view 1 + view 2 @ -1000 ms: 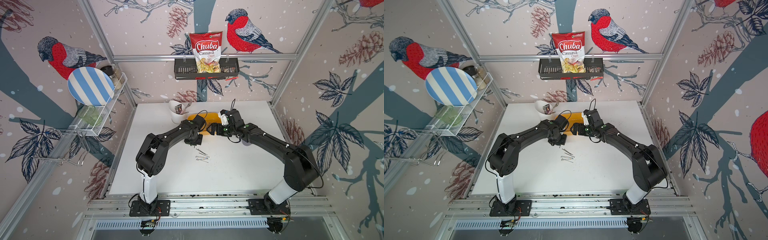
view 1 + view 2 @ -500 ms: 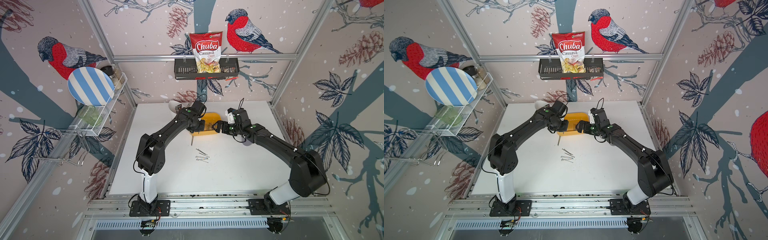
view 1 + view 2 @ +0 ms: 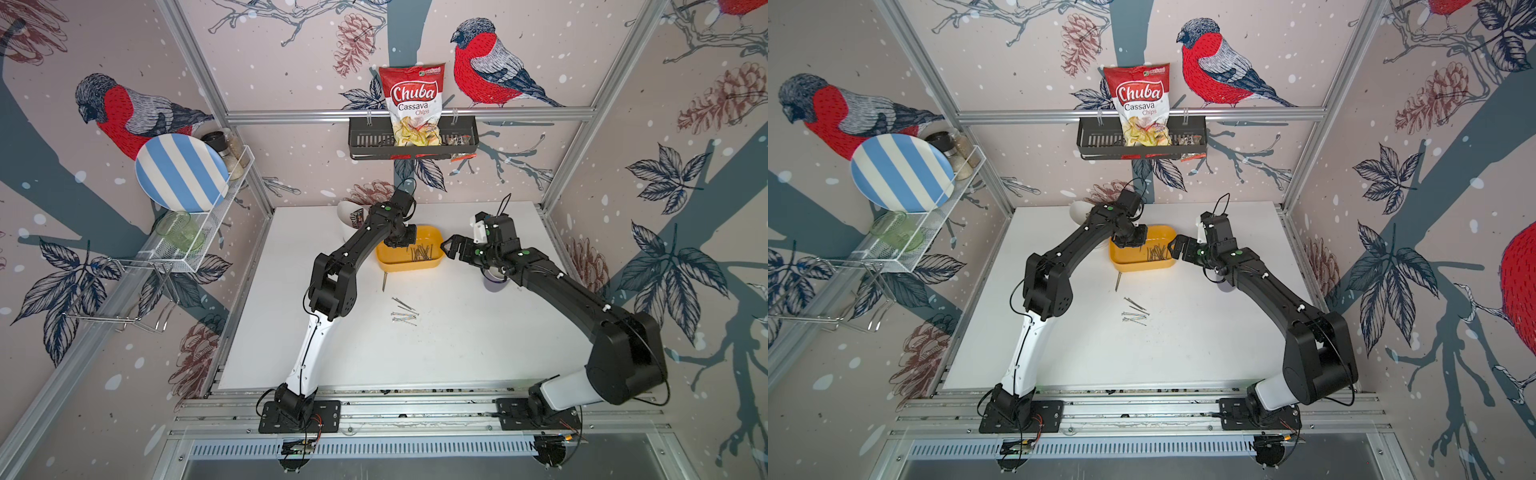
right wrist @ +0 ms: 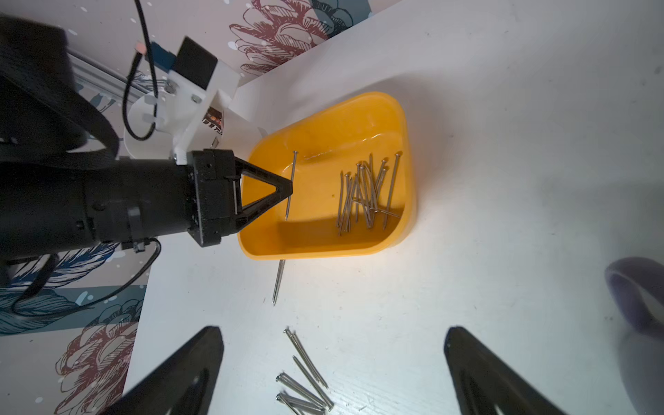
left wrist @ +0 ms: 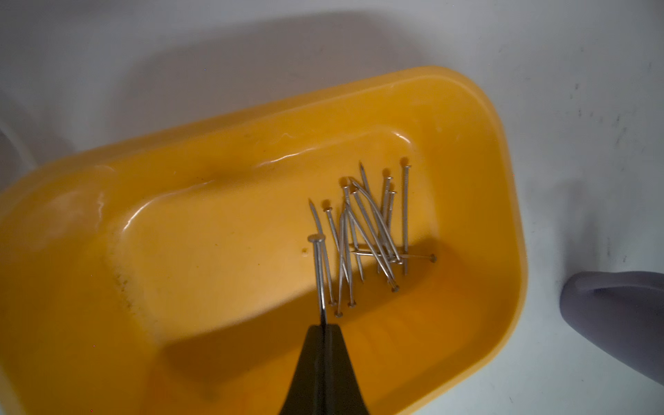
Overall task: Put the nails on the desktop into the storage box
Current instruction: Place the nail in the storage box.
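Your left gripper (image 4: pixel 289 188) is clamped tight on a single nail (image 5: pixel 319 273). The fingertips pinch the shank partway along, and in the left wrist view the head points away from the fingers. The nail hangs over the open inside of the yellow storage box (image 5: pixel 510 233), above its floor and touching nothing. It is just beside the pile of nails (image 5: pixel 370 233) already lying in the box.

A second ago this gripper was low at the desktop (image 3: pixel 457 340), just in front of the box. It has since lifted and crossed the rim, so I judge the carry done and only the release left.

Your right gripper (image 4: pixel 332 328) has its fingers spread wide and holds nothing. It has moved a little to the right and up, by the box's right end (image 3: pixel 451 245), leaving the drop clear.

There is still work out there. One loose nail (image 4: pixel 278 282) lies against the box's front wall, and a small cluster of nails (image 3: pixel 404 315) sits further out, well apart from the box.
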### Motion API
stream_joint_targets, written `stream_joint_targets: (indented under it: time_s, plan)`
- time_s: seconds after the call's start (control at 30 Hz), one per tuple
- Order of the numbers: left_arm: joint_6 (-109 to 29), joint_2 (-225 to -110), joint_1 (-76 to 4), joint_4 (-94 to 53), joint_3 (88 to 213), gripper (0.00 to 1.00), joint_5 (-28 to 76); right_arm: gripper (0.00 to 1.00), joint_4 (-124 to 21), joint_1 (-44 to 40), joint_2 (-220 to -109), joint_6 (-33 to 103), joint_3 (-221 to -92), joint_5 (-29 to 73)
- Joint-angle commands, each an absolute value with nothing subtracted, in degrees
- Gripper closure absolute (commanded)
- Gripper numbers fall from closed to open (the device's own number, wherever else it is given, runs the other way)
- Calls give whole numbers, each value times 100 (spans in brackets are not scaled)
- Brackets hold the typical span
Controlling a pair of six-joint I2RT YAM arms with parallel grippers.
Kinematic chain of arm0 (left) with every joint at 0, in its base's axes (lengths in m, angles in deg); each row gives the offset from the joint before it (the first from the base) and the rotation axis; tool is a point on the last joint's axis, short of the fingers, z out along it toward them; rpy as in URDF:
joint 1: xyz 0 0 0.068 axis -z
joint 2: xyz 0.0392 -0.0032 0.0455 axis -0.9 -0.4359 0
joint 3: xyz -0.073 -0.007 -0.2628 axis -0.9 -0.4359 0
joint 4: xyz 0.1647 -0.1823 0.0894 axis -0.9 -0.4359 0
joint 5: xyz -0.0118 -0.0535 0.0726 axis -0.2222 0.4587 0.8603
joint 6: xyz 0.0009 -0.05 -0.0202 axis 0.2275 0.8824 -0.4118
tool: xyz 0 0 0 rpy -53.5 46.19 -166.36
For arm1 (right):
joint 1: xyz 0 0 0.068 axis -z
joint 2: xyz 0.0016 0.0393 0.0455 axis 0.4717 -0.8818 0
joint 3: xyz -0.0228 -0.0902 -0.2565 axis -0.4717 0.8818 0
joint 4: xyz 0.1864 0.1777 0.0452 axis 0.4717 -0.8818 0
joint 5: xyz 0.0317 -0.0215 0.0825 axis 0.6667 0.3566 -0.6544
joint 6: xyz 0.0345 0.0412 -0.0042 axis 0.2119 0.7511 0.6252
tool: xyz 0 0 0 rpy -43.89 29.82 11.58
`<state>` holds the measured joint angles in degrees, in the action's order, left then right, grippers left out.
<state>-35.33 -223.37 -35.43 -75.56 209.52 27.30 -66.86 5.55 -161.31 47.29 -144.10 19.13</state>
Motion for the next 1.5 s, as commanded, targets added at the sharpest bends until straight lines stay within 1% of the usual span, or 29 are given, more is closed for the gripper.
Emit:
stream_joint_targets:
  time_s: [0.0, 0.3, 0.57, 0.83, 0.9, 1.1, 1.3, 1.47]
  plan:
    - [-3354, -22465, -3565, -7415, 20974, 100, 2469, 0, -6802, 656, -16180, 4599, -14454, 1844]
    - [-3066, -22614, -3567, -7044, 20621, 100, 2276, 0, -6898, 818, -16403, 4430, -14597, 1631]
    - [-2944, -22666, -3567, -6801, 20238, 100, 2197, 0, -6891, 860, -16387, 4368, -14545, 1584]
    - [-2894, -22774, -3569, -6764, 20206, 100, 2058, 0, -6873, 858, -16335, 4410, -14527, 1612]
    - [-2903, -22740, -3568, -6766, 20188, 93, 2043, 0, -6855, 841, -16329, 4447, -14518, 1611]
    - [-2946, -22337, -3574, -6574, 19855, 80, 1972, 0, -6734, 744, -16369, 4563, -14535, 1620]
    - [-3023, -21335, -3569, -6032, 18994, 73, 1998, 0, -6548, 452, -16502, 4693, -14604, 1648]
    - [-3146, -20419, -3571, -5871, 18250, 68, 2263, 0, -6452, 88, -16692, 4719, -14807, 1732]
